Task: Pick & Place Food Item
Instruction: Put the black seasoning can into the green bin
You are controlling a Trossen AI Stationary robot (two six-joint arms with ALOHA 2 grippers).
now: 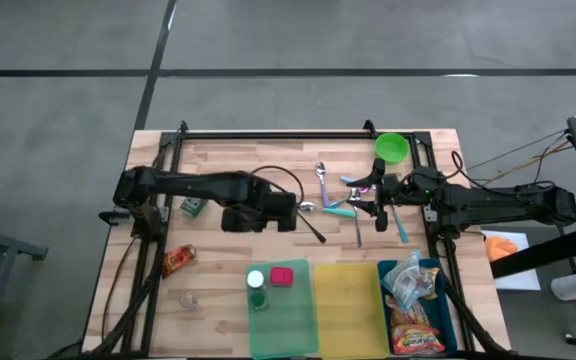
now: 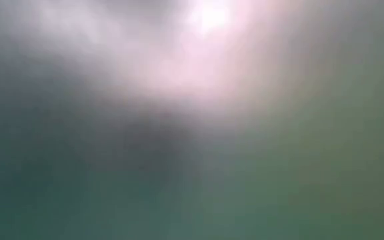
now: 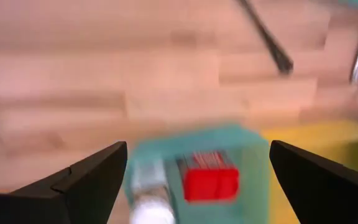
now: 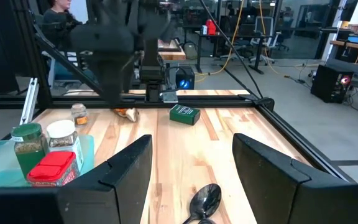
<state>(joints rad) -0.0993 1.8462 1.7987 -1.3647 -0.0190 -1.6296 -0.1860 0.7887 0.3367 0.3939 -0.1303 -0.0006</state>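
A robotics lab or workshop: a wooden desk (image 4: 185,140) framed in black metal rails stands on grey concrete floor (image 4: 328,118), with computer workstations (image 4: 328,84), hanging cables and a seated person (image 4: 56,15) behind.

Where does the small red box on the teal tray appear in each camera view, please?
High view: small red box on the teal tray, front centre.
Low view: not discernible.
Left wrist view: red box, between the open fingers.
Right wrist view: red box, lower left.
Shared landmark: white-capped jar beside it.

green bowl (image 1: 392,147), yellow tray (image 1: 346,325), red box (image 1: 282,276)
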